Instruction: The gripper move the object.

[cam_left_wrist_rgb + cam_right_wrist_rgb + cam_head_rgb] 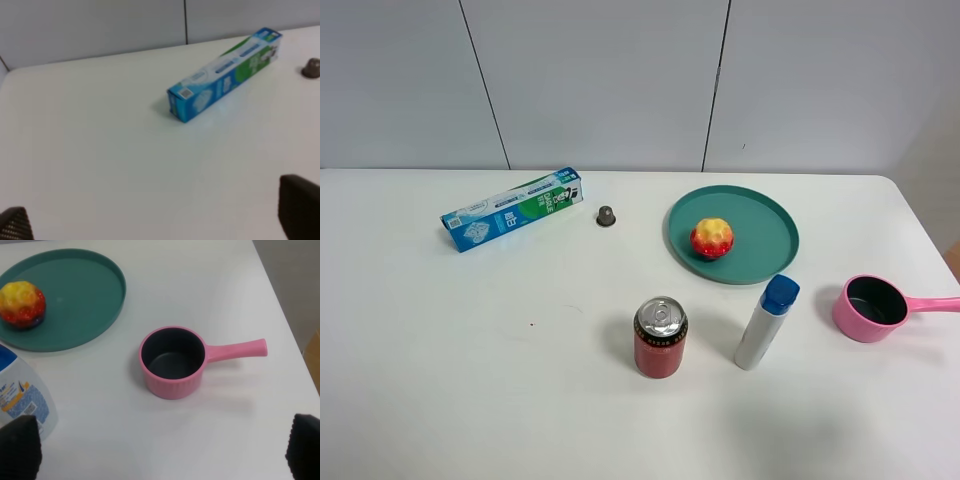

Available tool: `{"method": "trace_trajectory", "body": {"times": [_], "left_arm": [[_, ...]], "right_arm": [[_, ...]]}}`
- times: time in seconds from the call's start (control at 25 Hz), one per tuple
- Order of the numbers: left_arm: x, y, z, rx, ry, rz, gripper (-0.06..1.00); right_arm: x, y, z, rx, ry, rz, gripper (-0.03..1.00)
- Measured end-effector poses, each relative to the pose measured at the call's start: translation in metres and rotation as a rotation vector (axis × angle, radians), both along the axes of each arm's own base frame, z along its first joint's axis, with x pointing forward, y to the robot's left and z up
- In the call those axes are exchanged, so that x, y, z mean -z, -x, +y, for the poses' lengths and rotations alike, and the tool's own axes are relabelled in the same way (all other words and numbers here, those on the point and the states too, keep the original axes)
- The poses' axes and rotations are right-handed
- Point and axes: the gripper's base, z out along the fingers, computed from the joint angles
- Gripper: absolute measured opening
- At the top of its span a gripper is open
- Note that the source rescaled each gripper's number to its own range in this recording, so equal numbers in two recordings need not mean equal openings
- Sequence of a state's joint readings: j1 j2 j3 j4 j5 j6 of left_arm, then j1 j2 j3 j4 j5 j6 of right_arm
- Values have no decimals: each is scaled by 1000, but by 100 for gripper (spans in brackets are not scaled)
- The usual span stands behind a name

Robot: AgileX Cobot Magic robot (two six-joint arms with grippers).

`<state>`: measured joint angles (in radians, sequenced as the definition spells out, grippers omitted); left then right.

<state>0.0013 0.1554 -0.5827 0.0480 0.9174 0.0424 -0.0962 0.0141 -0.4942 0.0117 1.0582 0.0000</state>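
The object, a small red toy fruit (pixel 711 238) with a yellow bumpy top, sits on a teal plate (pixel 760 235) right of the table's middle. It also shows in the right wrist view (pixel 22 304), on the plate (pixel 80 295). Neither arm shows in the exterior high view. My right gripper (pixel 161 447) is open and empty, high over the table near a pink pot, well apart from the fruit. My left gripper (pixel 156 220) is open and empty over bare table on the left side, short of a blue box.
A blue-green toothpaste box (pixel 512 208) (pixel 225 72) lies at the back left, a tiny grey cap (pixel 606 215) (pixel 312 68) beside it. A red soda can (pixel 660 337) and a white bottle (pixel 766 322) (pixel 22 390) stand in front. A pink pot (pixel 870 307) (pixel 172 361) sits at the right.
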Motion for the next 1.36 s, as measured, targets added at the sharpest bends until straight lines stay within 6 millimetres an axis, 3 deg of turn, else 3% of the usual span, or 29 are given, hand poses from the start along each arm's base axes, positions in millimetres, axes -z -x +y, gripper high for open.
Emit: {"method": "trace_trajectory", "body": {"times": [0.4,1.36], "left_arm": [[31,24,-3,17,42,41,98],[31,24,-4,18,53,46,97]], "right_arm": [[0,0,0,0,0,0,100],[0,0,0,0,0,0,100]]}}
